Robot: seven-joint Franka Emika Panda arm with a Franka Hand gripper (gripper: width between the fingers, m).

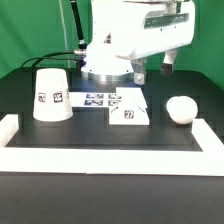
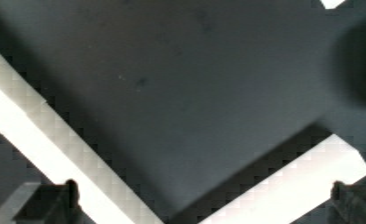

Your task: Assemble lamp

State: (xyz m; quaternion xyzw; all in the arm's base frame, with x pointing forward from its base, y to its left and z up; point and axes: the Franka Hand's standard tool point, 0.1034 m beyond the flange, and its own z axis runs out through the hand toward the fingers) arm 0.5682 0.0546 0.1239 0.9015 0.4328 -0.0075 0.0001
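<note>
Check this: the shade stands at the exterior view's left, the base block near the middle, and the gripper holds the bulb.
The bulb is wrong: the exterior view shows it lying on the table at that view's right, the gripper empty. The shade and base block stand as stated.

Shade (image 1: 51, 95): exterior view's left, just beside the marker board (image 1: 98, 99).
Base block (image 1: 129, 114): at that board's right corner.
Bulb (image 1: 180, 109): farther right, apart.
My arm (image 1: 125, 40): behind them.
</note>
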